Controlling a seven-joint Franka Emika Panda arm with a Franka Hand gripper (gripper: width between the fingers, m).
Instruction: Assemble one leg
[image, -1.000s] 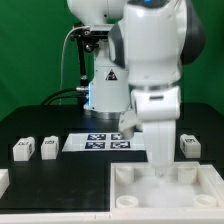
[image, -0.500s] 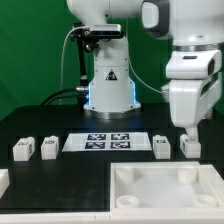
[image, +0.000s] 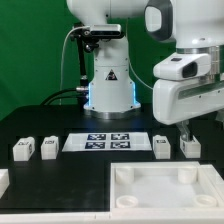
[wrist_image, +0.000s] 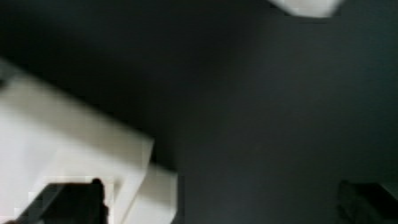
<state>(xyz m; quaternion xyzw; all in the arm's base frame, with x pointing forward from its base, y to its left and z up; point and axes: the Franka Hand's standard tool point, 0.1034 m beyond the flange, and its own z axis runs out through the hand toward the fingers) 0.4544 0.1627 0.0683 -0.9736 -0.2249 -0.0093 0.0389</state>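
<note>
Hovering with my gripper (image: 187, 127) spread wide and empty over the leg (image: 190, 146), the farther of two posts beyond the marker board (image: 108, 142) toward the exterior view's right. Descending off-centre could topple it or knock the neighbouring leg (image: 162, 145).

Bare black table (image: 45, 115) lies open behind the two left legs (image: 22, 150). The right legs (image: 162, 146) stand near each other, slim gap between, the arm (image: 190, 85) hanging close overhead. White tray (image: 113, 185) walls off the front; robot base (image: 108, 85) blocks the back middle.
</note>
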